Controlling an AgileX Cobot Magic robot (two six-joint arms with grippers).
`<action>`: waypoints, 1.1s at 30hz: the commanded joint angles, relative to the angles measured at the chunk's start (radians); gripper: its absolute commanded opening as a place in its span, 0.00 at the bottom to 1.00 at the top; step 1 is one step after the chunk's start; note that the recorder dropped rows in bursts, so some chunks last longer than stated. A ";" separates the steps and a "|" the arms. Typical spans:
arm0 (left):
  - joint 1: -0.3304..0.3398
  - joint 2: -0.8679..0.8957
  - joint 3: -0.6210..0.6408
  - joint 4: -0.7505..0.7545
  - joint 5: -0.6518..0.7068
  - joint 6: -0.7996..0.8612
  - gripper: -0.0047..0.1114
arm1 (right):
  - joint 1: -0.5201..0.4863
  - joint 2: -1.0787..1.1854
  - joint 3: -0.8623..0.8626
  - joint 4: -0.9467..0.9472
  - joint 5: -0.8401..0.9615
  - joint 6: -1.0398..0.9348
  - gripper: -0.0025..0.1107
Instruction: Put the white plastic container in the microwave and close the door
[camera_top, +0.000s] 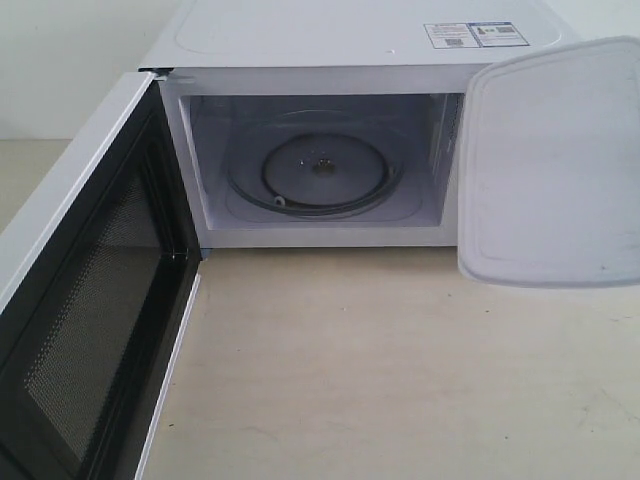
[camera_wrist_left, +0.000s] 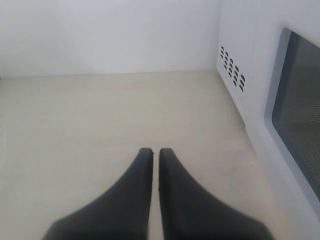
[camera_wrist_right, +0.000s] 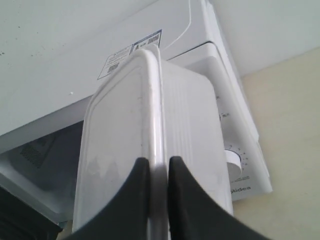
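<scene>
right fingers (camera_wrist_right: 192, 207) pinch white plastic container (camera_wrist_right: 192, 115) rim; left fingers (camera_wrist_left: 127, 202) together; microwave (camera_wrist_right: 200, 30) reads "midea", sticker (camera_wrist_right: 116, 62) blurred.

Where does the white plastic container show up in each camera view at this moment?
Exterior view: the white plastic container is at the right edge, lid toward the camera, in front of the microwave.
Left wrist view: not in it.
Right wrist view: it fills the middle, edge-on, its lip pinched by the right gripper.
Shared landmark: the sticker labels on the microwave's top, also seen in the right wrist view.
</scene>
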 joint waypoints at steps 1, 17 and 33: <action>-0.008 -0.003 0.003 -0.007 -0.004 -0.009 0.08 | 0.001 -0.033 -0.012 -0.007 0.046 -0.002 0.02; -0.008 -0.003 0.003 -0.007 -0.004 -0.009 0.08 | 0.001 -0.156 -0.012 0.198 0.126 -0.002 0.02; -0.008 -0.003 0.003 -0.007 -0.004 -0.009 0.08 | 0.001 -0.191 -0.057 0.122 0.161 -0.002 0.02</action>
